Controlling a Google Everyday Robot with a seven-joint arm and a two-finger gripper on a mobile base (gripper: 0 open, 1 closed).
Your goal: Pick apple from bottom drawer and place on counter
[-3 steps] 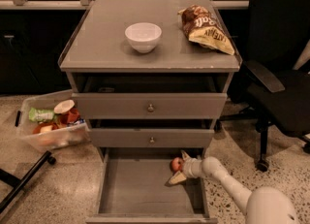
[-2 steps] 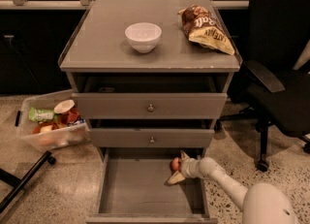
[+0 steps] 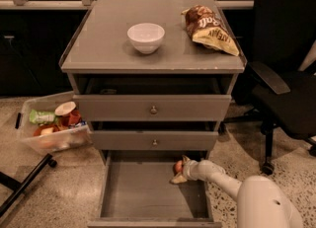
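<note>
Glossy grey counter [image 3: 108, 49]; matt metal bottom drawer [image 3: 143, 192]; smooth pale plastic claw [image 3: 179, 169] inside it, at apple [image 3: 177, 165]

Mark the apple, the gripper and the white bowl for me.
apple [image 3: 177, 166], camera view, its red left side.
gripper [image 3: 180, 170], camera view, its front end, at the back right of the bottom drawer [image 3: 143, 192].
white bowl [image 3: 146, 37], camera view, its outer wall.

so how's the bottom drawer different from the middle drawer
The bottom drawer is pulled far out, bare grey floor showing; the middle drawer shows only its front and round knob. The bottom drawer holds the apple at its back right, with the tool at it; the middle drawer's inside is hidden. Both are grey.
</note>
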